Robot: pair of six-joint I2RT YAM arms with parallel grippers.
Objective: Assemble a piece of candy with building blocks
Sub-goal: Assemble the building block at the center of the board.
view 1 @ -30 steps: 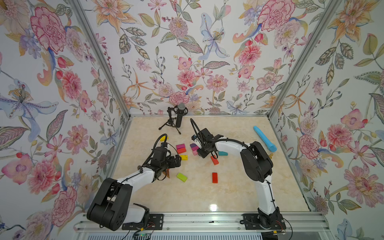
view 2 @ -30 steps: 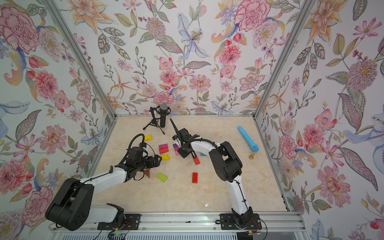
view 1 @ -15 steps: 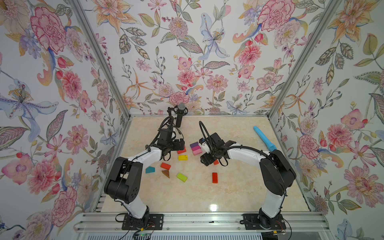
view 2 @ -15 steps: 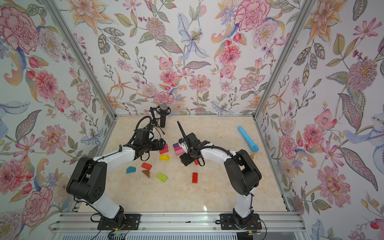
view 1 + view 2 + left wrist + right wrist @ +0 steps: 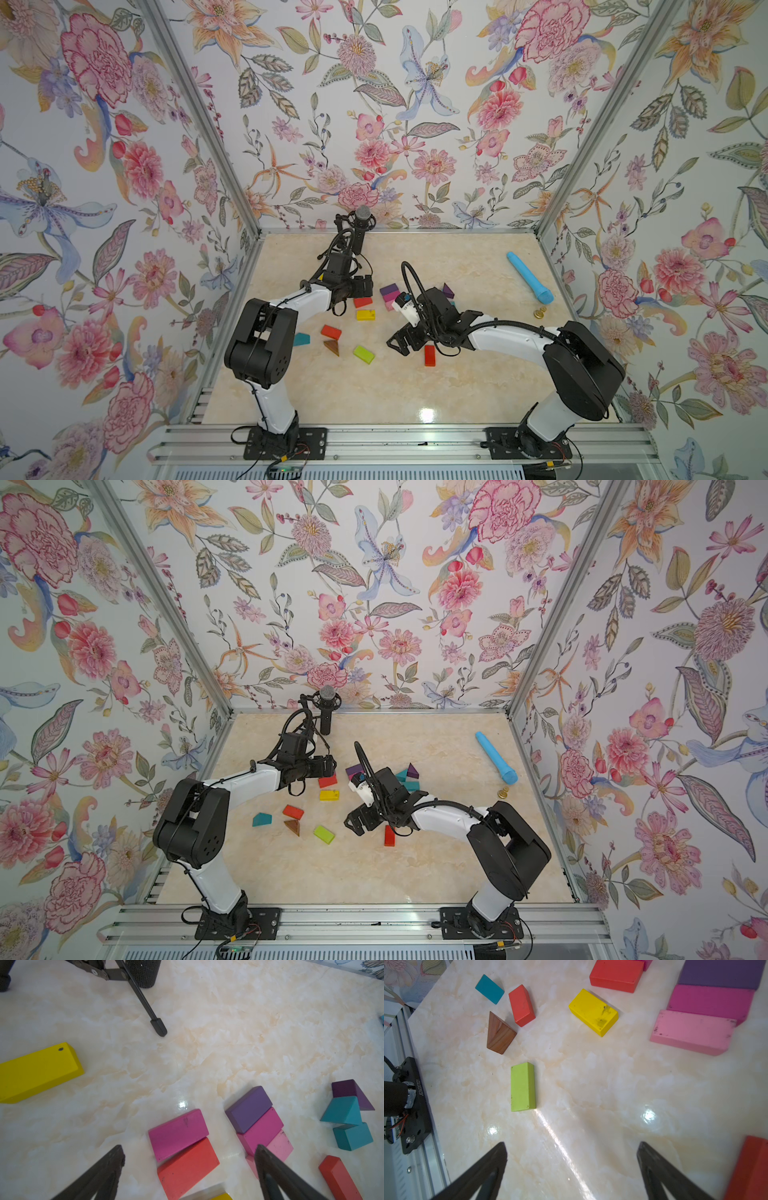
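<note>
Enclosing a glossy cream marbled table (image 5: 465,257), three flower-papered walls (image 5: 374,104) are seen. A black microphone (image 5: 360,224) on a tripod is set at the table's back edge. The building blocks (image 5: 365,314) are scattered flat just in front of the microphone, a purple, magenta and pink row (image 5: 259,1128) among them. The left jaws and the right jaws are spread wide and empty, held low near those blocks.

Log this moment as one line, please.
left gripper: open, empty, near magenta-red brick pair | right gripper: open, empty, facing green brick | purple-magenta-pink row: touching
</note>
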